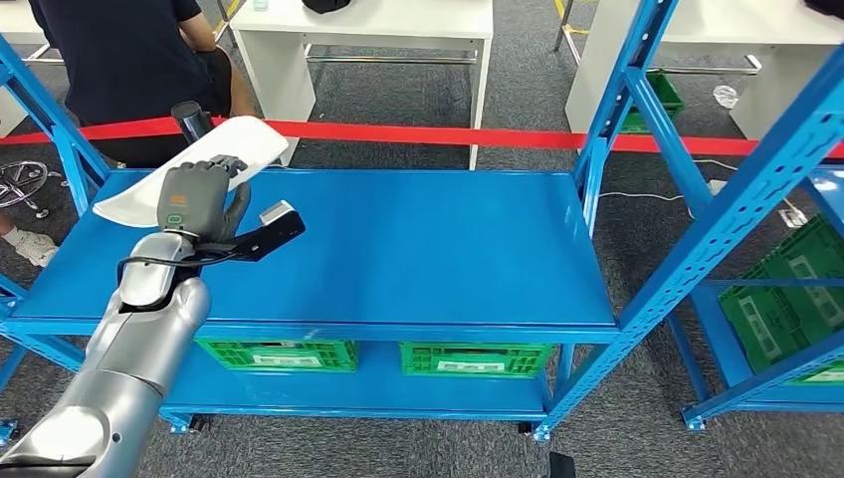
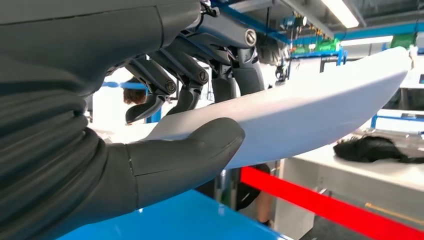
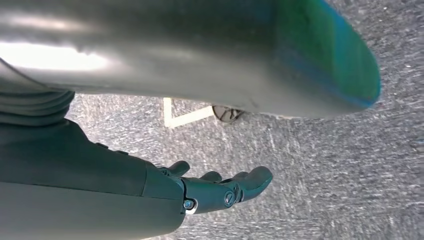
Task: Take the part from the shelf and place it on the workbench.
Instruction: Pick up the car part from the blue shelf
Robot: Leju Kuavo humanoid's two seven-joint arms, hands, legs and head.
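Fingers (image 2: 190, 75) of the left hand (image 1: 196, 194) curl over the top of the white part (image 1: 189, 167), and the thumb (image 2: 185, 157) presses from beneath, so the long curved panel is clamped between them. The part is raised above the left rear corner of the blue shelf (image 1: 418, 249), tilted up toward the red tape (image 1: 478, 135). The right hand (image 3: 220, 187) hangs over grey carpet (image 3: 325, 165), fingers loosely extended and holding nothing. A person in dark clothes (image 1: 119, 60) sits behind the tape.

Floor: grey carpet (image 1: 398, 95)
Barrier: red tape (image 1: 448, 135)
Furniture: white tables (image 1: 378, 20), blue shelving (image 1: 418, 249), green crates (image 1: 476, 358)
Light: ceiling strips (image 2: 345, 12)
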